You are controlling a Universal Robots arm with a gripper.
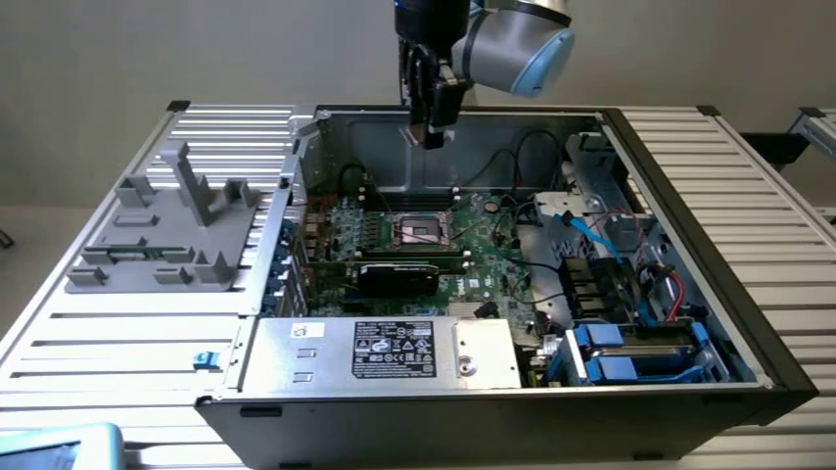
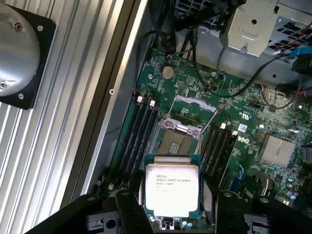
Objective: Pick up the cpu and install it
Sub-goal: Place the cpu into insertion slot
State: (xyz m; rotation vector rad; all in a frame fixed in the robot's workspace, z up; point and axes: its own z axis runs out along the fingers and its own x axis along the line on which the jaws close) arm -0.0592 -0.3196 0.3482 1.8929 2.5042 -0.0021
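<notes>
In the wrist view the cpu, a flat square chip with a shiny printed metal top, sits between the two black fingers of my gripper, which is shut on its edges. Beyond it lies the open processor socket on the green motherboard, its metal load plate flipped up. In the exterior view my gripper hangs high over the open computer case, above and slightly behind the socket. The chip is well clear of the socket.
Memory slots flank the socket on both sides. A black card and the power supply lie nearer the front. Cables and blue drive bays fill the exterior view's right. A grey fixture with upright posts stands left of the case.
</notes>
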